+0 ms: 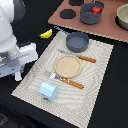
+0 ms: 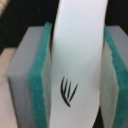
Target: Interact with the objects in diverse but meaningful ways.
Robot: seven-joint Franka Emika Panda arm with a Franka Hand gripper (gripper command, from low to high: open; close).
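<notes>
From the exterior view, the white arm fills the exterior view's left edge, and its tool (image 1: 20, 62) hangs low over the black tabletop just left of the woven placemat (image 1: 95, 75). The fingertips are lost against the arm's own body, but the end of the held white object shows below the gripper. Just beyond the tool lies the yellow banana (image 1: 46, 34), clear of the arm. Farther out on the mat sits the grey saucepan (image 1: 77, 41), then the tan plate (image 1: 68, 65), flanked by an orange-handled knife (image 1: 80, 57) and an orange-handled fork (image 1: 67, 80). The pale blue carton (image 1: 48, 91) stands near the mat's front edge, close to the tool. Well away, on a brown board (image 1: 107, 29), a dark pot (image 1: 91, 14) holds the red tomato (image 1: 95, 8); a beige bowl (image 1: 123, 16) is cropped by the frame edge.

In the wrist view, the tool (image 2: 80, 65) is clamped on a white shaker bottle (image 2: 80, 50), its teal finger pads (image 2: 41, 75) pressed to either side. A small black mark shows on the bottle; the bottle's ends run out of frame, and everything is blurred.
</notes>
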